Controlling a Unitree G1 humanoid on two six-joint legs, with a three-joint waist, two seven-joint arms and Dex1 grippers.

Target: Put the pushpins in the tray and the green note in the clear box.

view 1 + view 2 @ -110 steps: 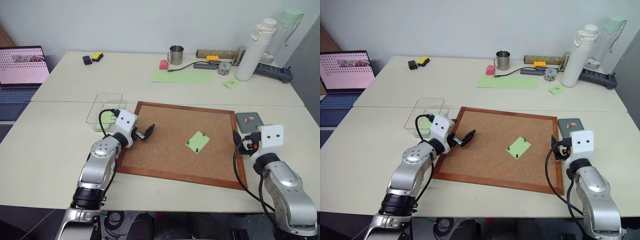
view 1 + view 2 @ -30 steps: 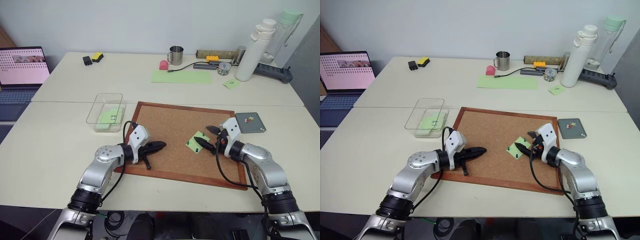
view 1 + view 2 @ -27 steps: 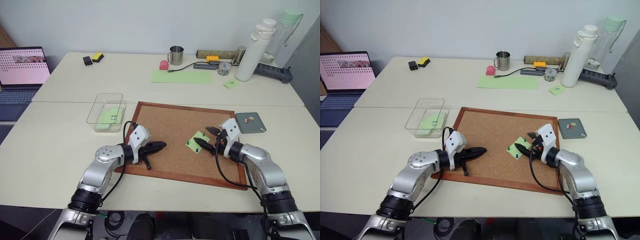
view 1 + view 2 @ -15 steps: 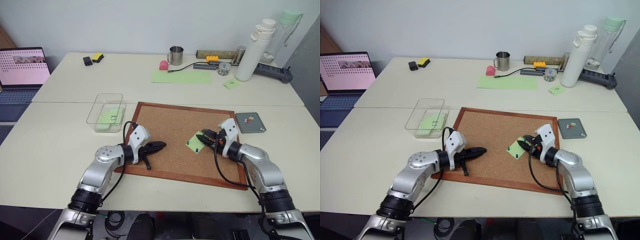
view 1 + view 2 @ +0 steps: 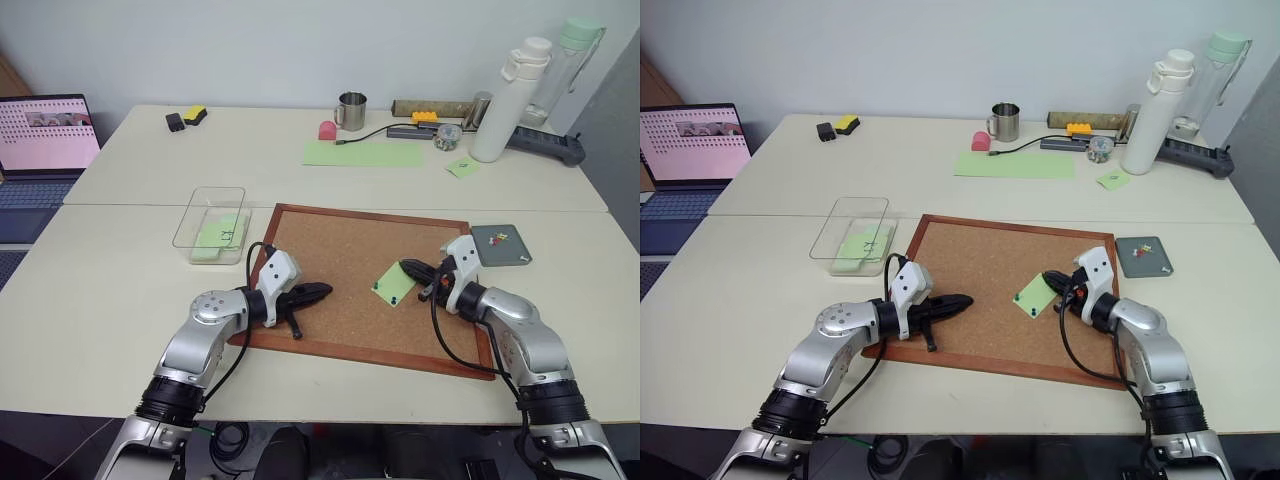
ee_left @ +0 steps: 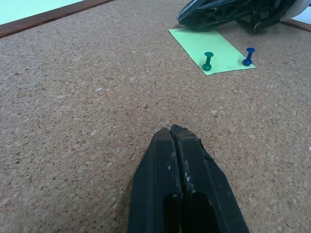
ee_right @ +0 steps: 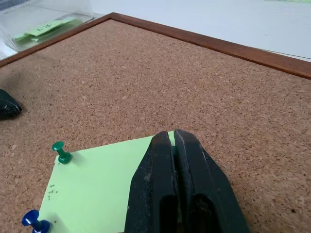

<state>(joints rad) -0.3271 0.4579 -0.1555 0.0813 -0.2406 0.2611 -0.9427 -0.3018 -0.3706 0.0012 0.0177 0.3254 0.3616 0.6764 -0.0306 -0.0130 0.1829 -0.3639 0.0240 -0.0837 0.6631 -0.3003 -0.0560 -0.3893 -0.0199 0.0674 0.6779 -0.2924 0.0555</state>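
On the board (image 5: pixel 350 240) at mid-frame, the note (image 5: pixel 394 284) is held right of centre, the right gripper (image 5: pixel 405 267) is pressed together at its upper corner, the left gripper (image 5: pixel 325 290) is pressed together at centre-left, and the pins (image 7: pixel 60 151) along its lower-left edge are best pulled straight out first.

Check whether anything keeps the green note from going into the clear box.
Yes: a green pushpin and a blue pushpin stand in the note, fixing it to the cork board. A third pushpin, at the note's upper corner, is between the right gripper's closed fingers.

no text, label or number can be read on anything here.
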